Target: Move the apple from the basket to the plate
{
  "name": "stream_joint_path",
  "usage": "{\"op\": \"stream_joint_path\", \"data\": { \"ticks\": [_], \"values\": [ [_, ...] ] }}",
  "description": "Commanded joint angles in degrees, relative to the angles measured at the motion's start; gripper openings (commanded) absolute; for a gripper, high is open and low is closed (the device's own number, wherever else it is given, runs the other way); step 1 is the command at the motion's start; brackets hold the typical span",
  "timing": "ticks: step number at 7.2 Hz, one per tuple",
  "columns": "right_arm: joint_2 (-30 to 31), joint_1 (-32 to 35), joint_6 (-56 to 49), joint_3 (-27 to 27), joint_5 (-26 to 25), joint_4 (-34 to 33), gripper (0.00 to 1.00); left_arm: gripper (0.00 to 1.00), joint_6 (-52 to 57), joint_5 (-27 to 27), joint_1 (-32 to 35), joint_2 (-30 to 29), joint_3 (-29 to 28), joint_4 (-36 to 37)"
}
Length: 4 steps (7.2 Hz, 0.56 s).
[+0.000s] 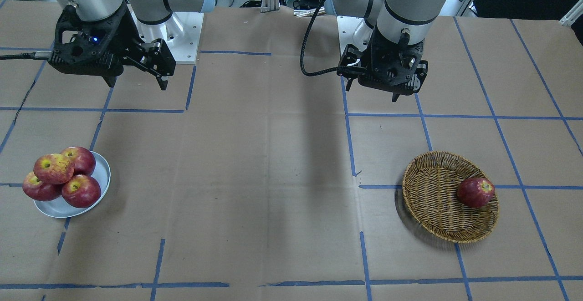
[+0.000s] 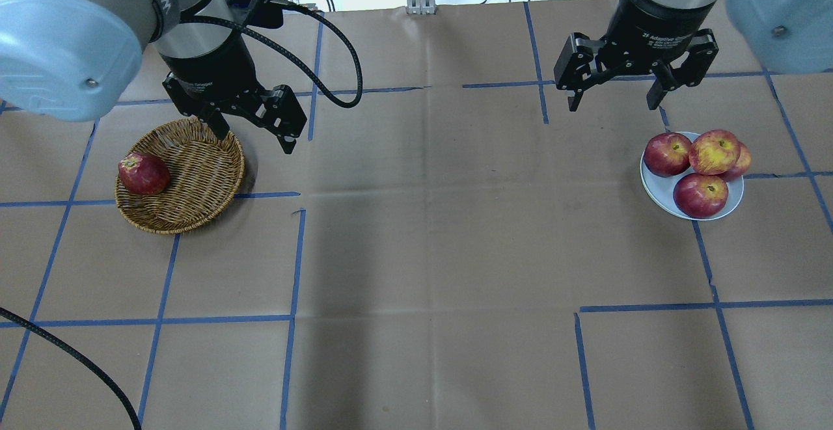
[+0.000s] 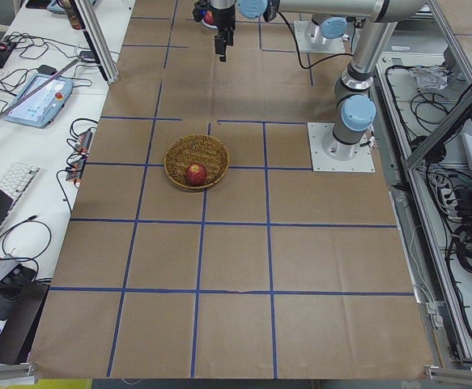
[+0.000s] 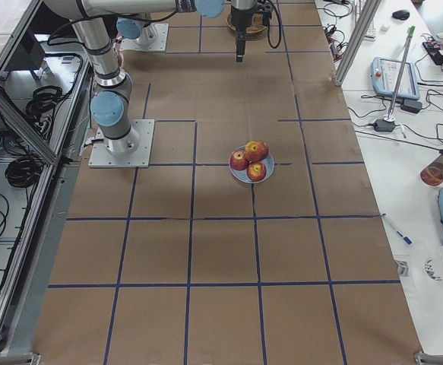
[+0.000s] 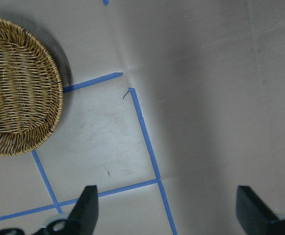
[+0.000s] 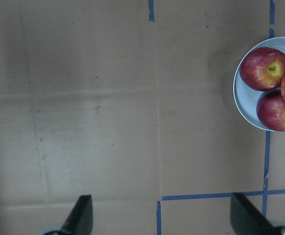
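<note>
Scene: a table covered in brown paper, marked into squares with blue tape, and two robot arms above it.

Apple: a pinkish-red apple streaked with yellow lies on the plate on the robot's right. It sits on top of the pile there, touching the fruit under it.

Plate: a pale bluish-white plate holding four apples in all. The other three are darker red apples clustered under and around the streaked one.

Basket: a round woven wicker basket on the robot's left, well apart from the plate. One dark red apple rests inside it against the wall at the outer side.

Left gripper: the left gripper is raised over bare table near the basket, touching nothing. Its two fingers are spread wide and nothing is between them.

Right gripper: the right gripper is raised over bare table near the plate, clear of the fruit. Its fingers are likewise spread wide and hold nothing.
</note>
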<state>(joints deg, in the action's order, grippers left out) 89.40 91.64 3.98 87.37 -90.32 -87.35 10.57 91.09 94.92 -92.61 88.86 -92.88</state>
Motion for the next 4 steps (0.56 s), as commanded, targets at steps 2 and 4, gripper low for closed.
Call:
{"op": "stream_joint_path", "data": {
  "ticks": [2,4],
  "values": [
    [-0.1,-0.4,-2.3,0.3,0.0,-0.2,1.00,0.99,0.1,0.0,0.0,0.0,0.0,0.1],
    [0.2,-2.8,-2.1,2.0,0.1,-0.4,1.00,0.99,0.1,0.0,0.0,0.1,0.0,0.1]
  ]
}}
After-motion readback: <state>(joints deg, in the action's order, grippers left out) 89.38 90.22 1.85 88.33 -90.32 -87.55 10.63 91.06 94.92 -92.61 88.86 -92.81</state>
